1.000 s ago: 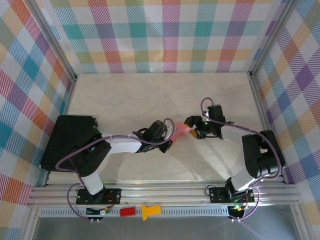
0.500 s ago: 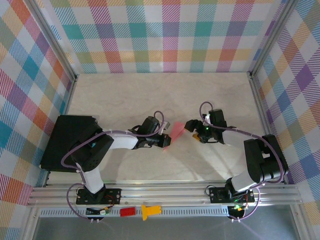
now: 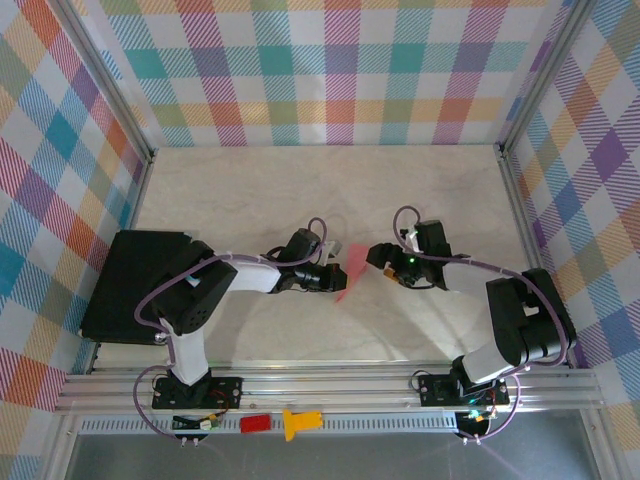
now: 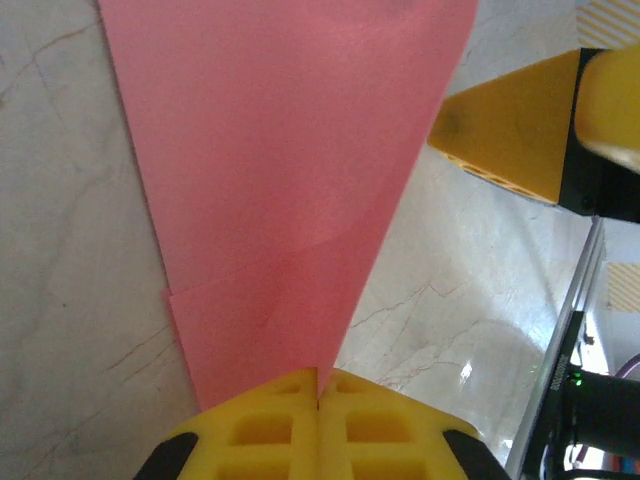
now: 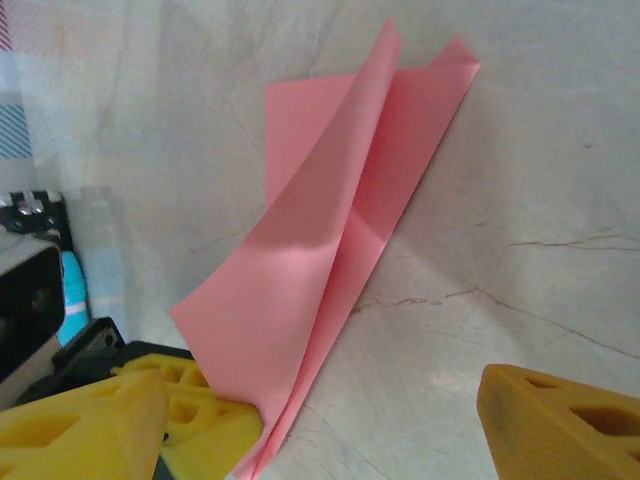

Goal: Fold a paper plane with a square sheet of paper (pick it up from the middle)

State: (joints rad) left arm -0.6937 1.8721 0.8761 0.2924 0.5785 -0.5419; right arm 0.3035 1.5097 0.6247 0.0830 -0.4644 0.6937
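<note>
**Top view**
- Surface: pale marbled table [image 3: 300, 190], with a bright glare patch toward the near side.
- Room: plaid wall panels [image 3: 330, 70] in many colours close off three sides. Aluminium rails [image 3: 330, 385] run along the near edge, and both arm bases are bolted there.
- Left edge: a black box [image 3: 135, 285] sits beside the left arm.
- Front rail: a red block [image 3: 255, 423] and a yellow piece [image 3: 298, 422] lie side by side between the two bases.
- Paper: the pink paper [image 3: 350, 272] is near the table's middle, a narrow pointed shape between the two grippers.
- Left gripper [image 3: 325, 279]: clamped on the paper's near end.
- Right gripper [image 3: 378, 260]: just right of the paper and apart from it, jaws spread wide.

**Left wrist view**
- Grip: the yellow fingertips are pressed together on the paper's narrow end.
- Paper: it widens away from the fingers, and a slanted crease crosses it low down.
- Surface: grey-veined marble pattern shows on both sides of the paper.
- Neighbour: both yellow fingers of the right gripper are at upper right, one tip meeting the paper's edge in this view.

**Right wrist view**
- Paper: folded lengthways, with two flaps parted. The upper flap is lifted and curved.
- Contact: whether the far end rests on the table cannot be told.
- Hold: the narrow end is pinched in the left gripper at lower left.
- Own fingers: they sit at the two lower corners, far apart and holding nothing.
- Room: blurred plaid shows at upper left.
</note>
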